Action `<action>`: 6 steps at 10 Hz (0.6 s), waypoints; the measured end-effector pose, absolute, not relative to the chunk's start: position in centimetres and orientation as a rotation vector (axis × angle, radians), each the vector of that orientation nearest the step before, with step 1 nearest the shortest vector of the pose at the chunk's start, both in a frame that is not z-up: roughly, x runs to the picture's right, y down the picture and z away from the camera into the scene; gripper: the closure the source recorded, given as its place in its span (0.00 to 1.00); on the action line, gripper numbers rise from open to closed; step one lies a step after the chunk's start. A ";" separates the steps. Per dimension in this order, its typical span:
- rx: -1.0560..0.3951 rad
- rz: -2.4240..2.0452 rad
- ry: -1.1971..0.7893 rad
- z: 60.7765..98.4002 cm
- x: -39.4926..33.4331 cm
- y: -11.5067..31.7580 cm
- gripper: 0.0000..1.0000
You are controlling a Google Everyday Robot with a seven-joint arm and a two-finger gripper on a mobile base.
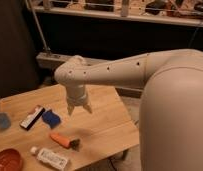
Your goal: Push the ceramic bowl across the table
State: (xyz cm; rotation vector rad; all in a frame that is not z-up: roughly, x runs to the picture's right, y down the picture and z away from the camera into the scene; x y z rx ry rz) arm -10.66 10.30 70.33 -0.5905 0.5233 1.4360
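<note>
One bench (107, 122) of pale wooden planks carries six loose things, and one white arm (115, 72) reaches over it from the right. Its single end effector (79, 109) points straight down above the middle of the bench, with its two fingertips standing apart and nothing between them. It touches none of the things below. The one ceramic bowl (7, 161), glossy red-orange, sits at the near left corner of the bench, partly cut off by the lower edge of the view and well apart from the end effector. One pale blue rounded thing (1, 121) lies at the left edge. One flat black, white and red packet (32, 117) lies just beside one dark blue object (51, 119), both to the left of the end effector. One orange item (60, 139) with a dark end lies nearer the front, and one white tube (49, 157) lies between it and the bowl, near the front edge.
</note>
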 end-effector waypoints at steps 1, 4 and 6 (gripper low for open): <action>-0.591 1.436 0.523 70.3 -10.7 10.3 0.35; -0.584 1.434 0.520 70.2 -10.6 10.2 0.35; -0.530 1.389 0.498 70.4 -11.4 10.0 0.35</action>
